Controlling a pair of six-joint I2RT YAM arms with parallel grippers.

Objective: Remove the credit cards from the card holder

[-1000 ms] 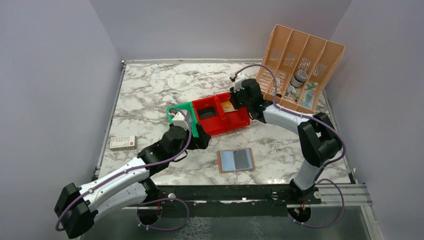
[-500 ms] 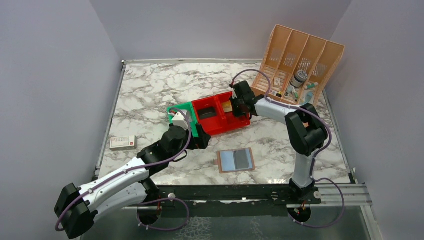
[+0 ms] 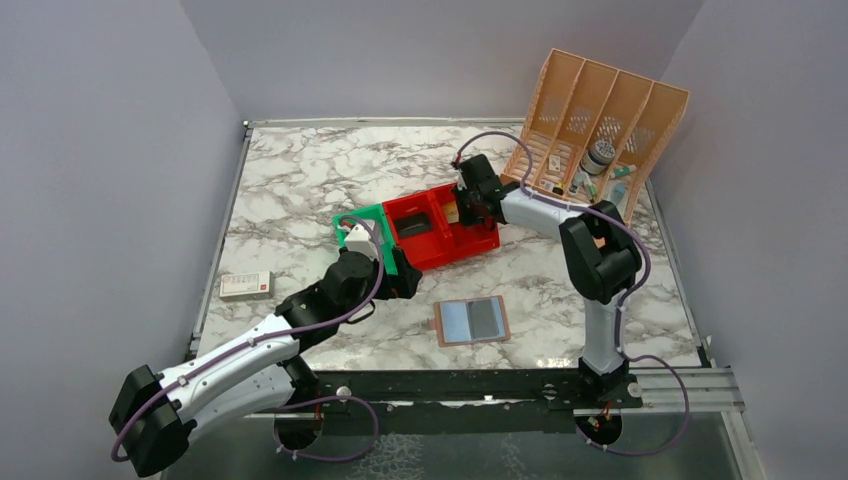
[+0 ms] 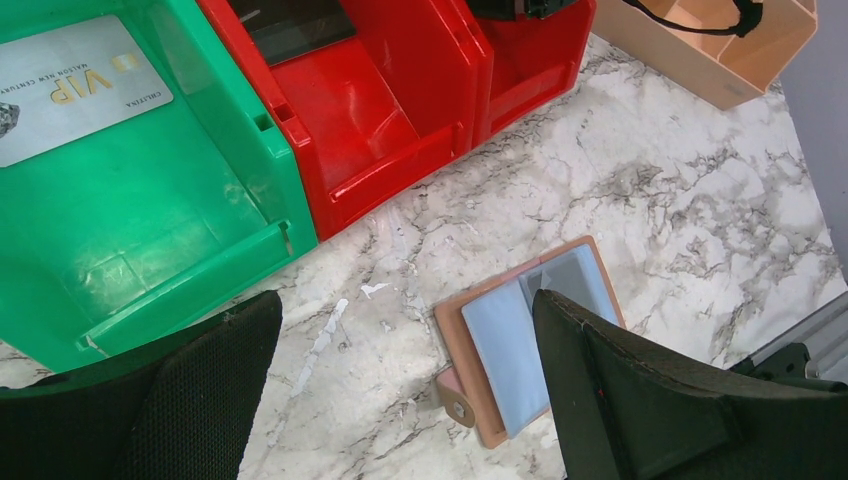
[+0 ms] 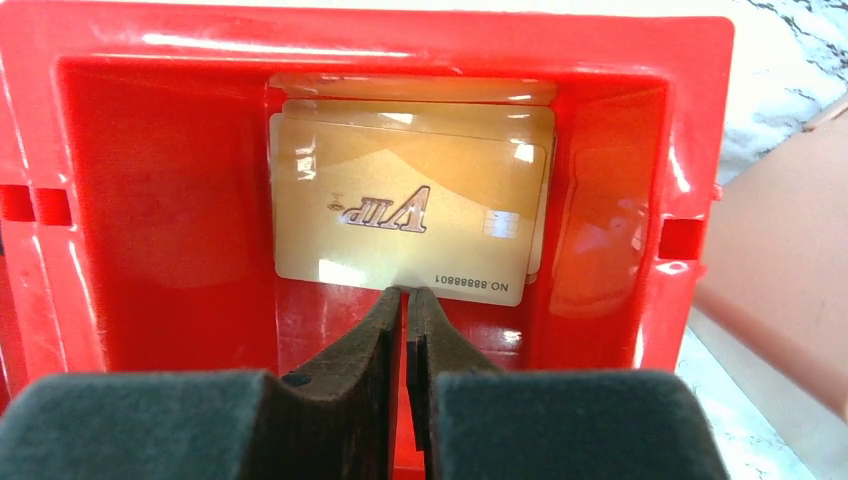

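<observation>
The card holder (image 3: 472, 321) lies open on the marble; its left pocket is pale blue and its right pocket (image 3: 486, 318) shows dark grey. My left gripper (image 4: 405, 300) hovers open above the table just left of the card holder (image 4: 520, 350), touching nothing. The left gripper (image 3: 403, 280) sits in front of the green bin. My right gripper (image 5: 405, 292) is shut inside the red bin's right compartment (image 5: 400, 20). Its tips touch the near edge of a gold credit card (image 5: 400, 190), which faces the camera. A second pale card edge shows behind it.
A green bin (image 4: 150, 200) holds a silver VIP card (image 4: 70, 85). The red bin's left compartment (image 4: 380, 110) holds a dark card (image 4: 290, 25). A peach slotted organizer (image 3: 600, 120) stands at the back right. A small white-and-red box (image 3: 246, 285) lies at the left edge.
My right gripper has moved down into the red bin's right compartment, and its elbow has swung inward. The left arm and the card holder have not moved.
</observation>
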